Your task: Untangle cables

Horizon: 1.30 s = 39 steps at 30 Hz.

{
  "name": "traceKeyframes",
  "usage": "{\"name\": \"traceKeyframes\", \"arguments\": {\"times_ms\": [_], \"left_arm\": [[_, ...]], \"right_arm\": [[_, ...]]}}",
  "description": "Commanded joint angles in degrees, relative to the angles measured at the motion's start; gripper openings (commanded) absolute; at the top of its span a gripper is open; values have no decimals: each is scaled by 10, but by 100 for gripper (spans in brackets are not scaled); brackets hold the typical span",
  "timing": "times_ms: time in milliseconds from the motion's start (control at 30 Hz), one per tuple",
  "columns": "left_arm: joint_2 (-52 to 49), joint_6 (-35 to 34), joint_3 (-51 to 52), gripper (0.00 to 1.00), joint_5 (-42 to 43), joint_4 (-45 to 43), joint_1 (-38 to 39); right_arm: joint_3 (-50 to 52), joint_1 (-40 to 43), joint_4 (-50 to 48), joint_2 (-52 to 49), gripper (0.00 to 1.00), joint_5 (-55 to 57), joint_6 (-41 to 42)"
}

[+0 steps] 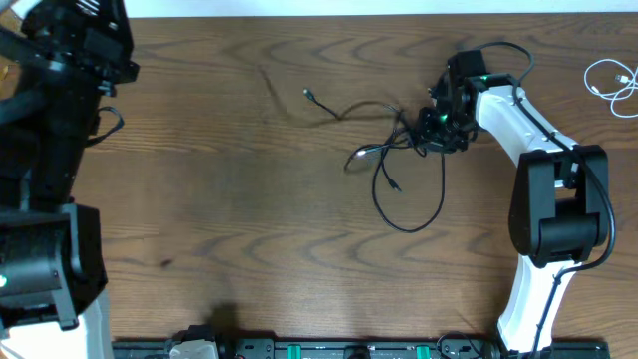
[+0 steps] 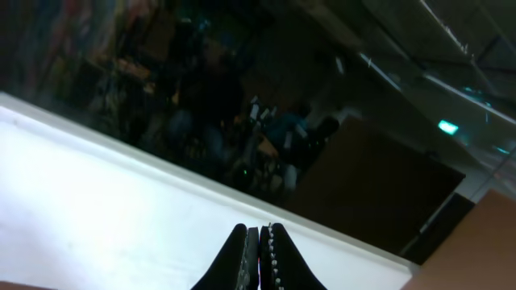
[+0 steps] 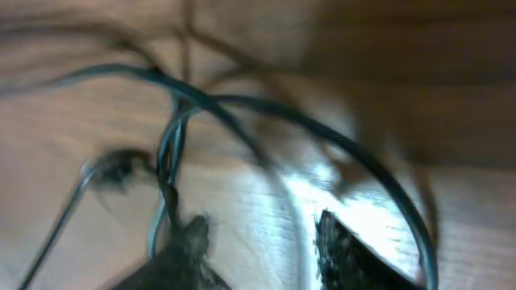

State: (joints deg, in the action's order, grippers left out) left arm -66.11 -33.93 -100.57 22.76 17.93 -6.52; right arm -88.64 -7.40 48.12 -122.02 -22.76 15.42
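A tangle of thin black cables (image 1: 399,150) lies on the wooden table, right of centre, with loops and small plug ends spread to the left and front. My right gripper (image 1: 436,128) is down at the right side of the tangle, fingers open (image 3: 262,242), with black cable strands (image 3: 185,105) blurred just ahead of the fingertips. A white cable (image 1: 610,85) lies coiled at the far right edge. My left gripper (image 2: 258,242) is shut and empty, raised at the far left and pointing away from the table.
The left arm's dark body (image 1: 50,150) fills the table's left edge. The right arm's white link and black base (image 1: 553,199) stand at the right. A rail with connectors (image 1: 299,349) runs along the front edge.
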Motion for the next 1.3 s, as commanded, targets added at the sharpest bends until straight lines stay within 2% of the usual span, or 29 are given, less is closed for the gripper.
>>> {"name": "traceKeyframes", "arguments": {"times_ms": [0,233,467,667,833,933,1000,1033,1267], "left_arm": [[3,16,-11,7,-21,-5,-27],[4,31,-17,8,-36,22,-65],[-28,70,-17,7,44,162,-57],[-96,166,-17,7,60,278,35],[-180,238,-17,9,59,343,129],[-240,282,-17,17,60,373,178],[-277,309,-17,17,60,386,204],[-299,325,-17,21,59,391,219],[-411,395,-14,29,29,426,293]], "right_arm": [[3,5,21,-2,49,-45,-67],[-4,24,51,0,54,-61,-92],[-21,25,55,68,56,-76,-108],[-25,33,39,131,69,-45,-73],[-25,45,48,140,69,-42,-73],[-25,51,57,140,69,-41,-75],[-25,54,57,140,69,-41,-78],[-25,55,57,140,69,-41,-78],[-25,56,58,140,71,-28,-78]]}}
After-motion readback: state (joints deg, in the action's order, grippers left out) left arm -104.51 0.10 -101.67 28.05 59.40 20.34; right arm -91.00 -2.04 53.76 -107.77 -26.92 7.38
